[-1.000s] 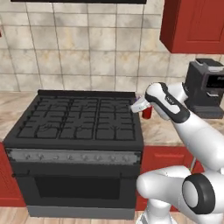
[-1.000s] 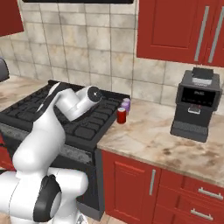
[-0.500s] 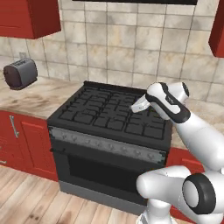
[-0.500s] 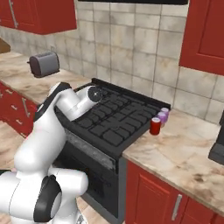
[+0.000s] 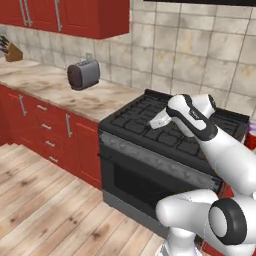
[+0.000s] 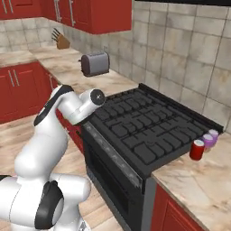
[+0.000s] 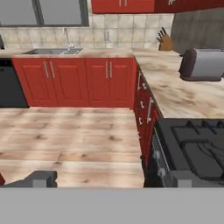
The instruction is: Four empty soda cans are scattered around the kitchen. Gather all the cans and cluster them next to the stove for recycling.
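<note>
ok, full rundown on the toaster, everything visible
The toaster is a small rounded box, brushed-silver body with dark end panels. It stands upright on the beige marbled countertop against the tiled wall, left of the stove and apart from it, with nothing leaning on it. The left base view shows its dark end; the hand view shows its long silver side. Cord and controls can't be made out.

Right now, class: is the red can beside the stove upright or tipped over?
Upright: the red can stands on the counter beside the stove, silvery top upward.
</note>
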You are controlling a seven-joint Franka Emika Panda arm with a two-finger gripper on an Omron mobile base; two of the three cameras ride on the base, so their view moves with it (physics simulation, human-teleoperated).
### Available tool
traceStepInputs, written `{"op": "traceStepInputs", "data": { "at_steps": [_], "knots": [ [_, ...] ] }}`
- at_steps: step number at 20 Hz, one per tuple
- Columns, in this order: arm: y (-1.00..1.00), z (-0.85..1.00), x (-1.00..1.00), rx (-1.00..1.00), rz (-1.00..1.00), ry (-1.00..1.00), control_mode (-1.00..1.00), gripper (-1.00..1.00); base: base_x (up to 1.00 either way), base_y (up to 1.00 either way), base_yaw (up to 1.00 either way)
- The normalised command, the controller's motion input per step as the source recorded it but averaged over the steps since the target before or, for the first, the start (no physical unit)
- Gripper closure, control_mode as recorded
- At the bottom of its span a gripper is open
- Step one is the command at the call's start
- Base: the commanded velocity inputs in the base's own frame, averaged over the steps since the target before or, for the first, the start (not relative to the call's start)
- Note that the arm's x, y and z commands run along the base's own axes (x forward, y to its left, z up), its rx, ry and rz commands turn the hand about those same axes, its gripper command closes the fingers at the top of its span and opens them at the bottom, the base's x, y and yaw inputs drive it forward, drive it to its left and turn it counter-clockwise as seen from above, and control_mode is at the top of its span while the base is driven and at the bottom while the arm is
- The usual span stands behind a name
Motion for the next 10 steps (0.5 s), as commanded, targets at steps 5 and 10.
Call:
{"op": "traceStepInputs", "data": {
  "at_steps": [5, 10],
  "knots": [
    [0.0, 0.0, 0.0, 0.0, 0.0, 0.0, 1.0, -1.0, 0.0, 0.0, 0.5],
    [0.0, 0.0, 0.0, 0.0, 0.0, 0.0, 1.0, -1.0, 0.0, 0.0, 0.5]
  ]
}}
